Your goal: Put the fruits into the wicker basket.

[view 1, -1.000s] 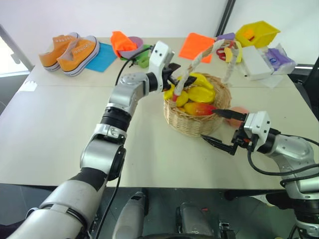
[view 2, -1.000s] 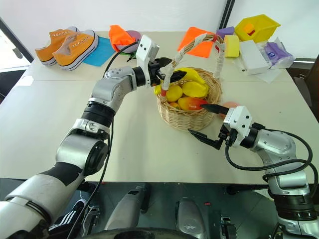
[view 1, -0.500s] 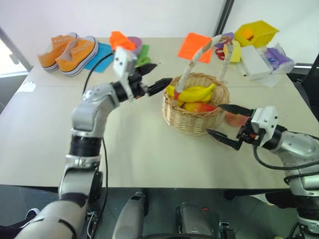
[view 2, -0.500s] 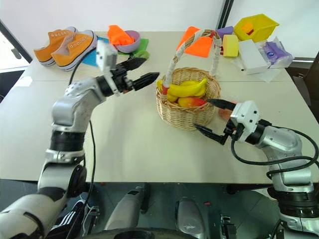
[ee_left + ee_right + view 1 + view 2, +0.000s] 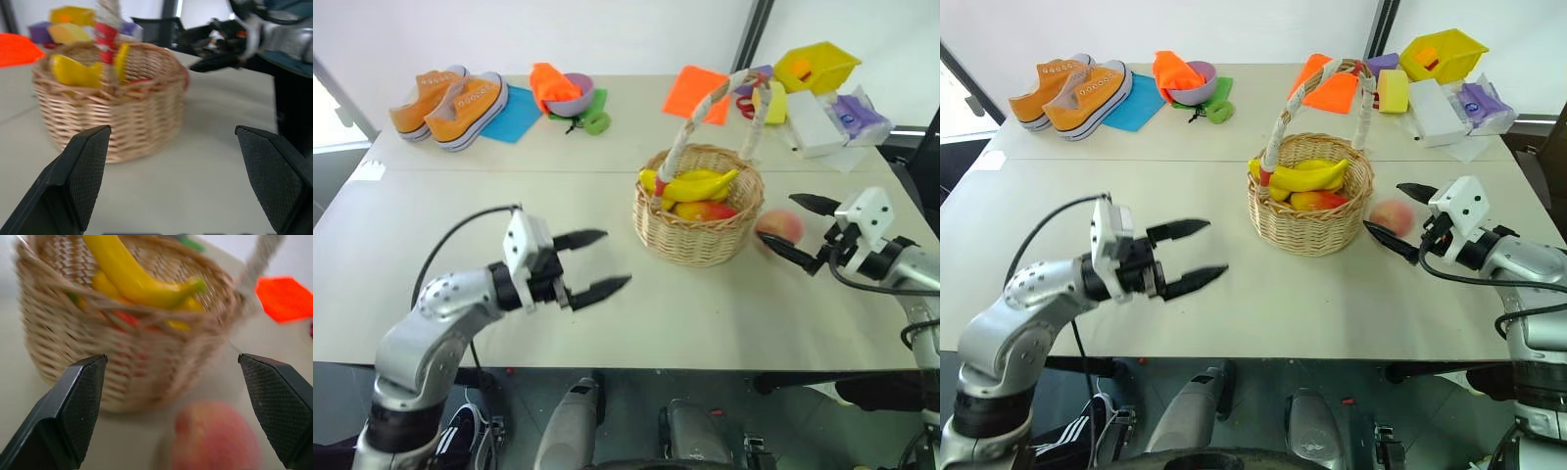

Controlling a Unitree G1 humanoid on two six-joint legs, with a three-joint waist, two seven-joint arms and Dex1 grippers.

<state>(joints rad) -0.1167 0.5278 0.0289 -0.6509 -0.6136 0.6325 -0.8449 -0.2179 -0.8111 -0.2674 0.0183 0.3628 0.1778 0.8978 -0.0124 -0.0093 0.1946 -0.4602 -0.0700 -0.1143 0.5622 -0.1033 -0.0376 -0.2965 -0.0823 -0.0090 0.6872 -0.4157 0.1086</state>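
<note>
My left gripper (image 5: 592, 262) hangs spread wide and empty, well to the left of the wicker basket (image 5: 698, 230). The banana (image 5: 697, 184) lies inside the basket. My right gripper (image 5: 795, 228), splayed and touching nothing, flanks the peach (image 5: 780, 226) just right of the basket.
</note>
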